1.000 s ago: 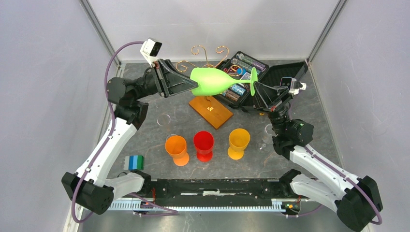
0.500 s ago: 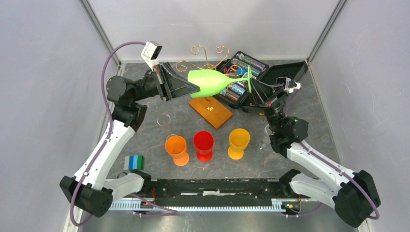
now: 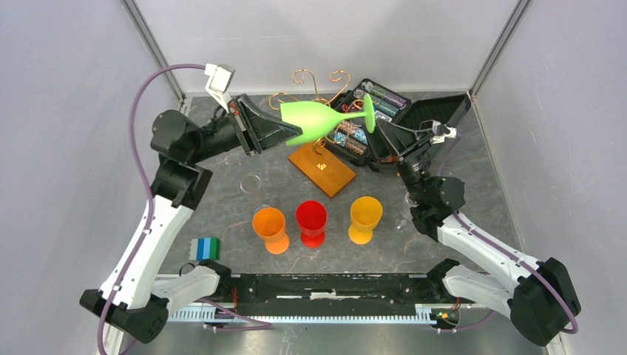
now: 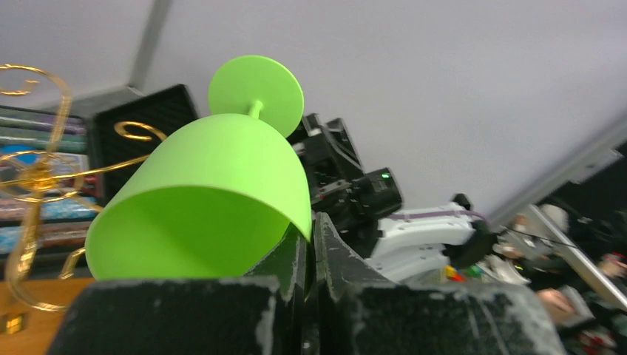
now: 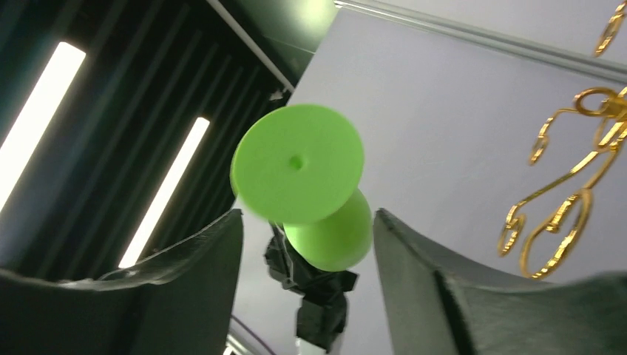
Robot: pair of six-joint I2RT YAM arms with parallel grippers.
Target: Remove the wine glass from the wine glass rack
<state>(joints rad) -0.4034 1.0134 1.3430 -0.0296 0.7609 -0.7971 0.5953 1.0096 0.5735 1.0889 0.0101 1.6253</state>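
Opaque lime-green wine glass [image 3: 309, 121], sideways

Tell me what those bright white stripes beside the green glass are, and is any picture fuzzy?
Right wrist view: the stripes are long lights overhead, glaring white against a dark ceiling, beside the wine glass. Left wrist view: the black fingers up close look fuzzy, the glass clearer. Top view: evenly lit and sharp.

The gold spirals of the wine glass rack [image 3: 325, 171] curl just behind your wine glass [image 3: 318, 118], and the open black case [image 3: 373, 122] lies far below its foot. Toward you the table [image 3: 222, 214] holds the rack's wooden base, then three coloured cups [image 3: 311, 220].
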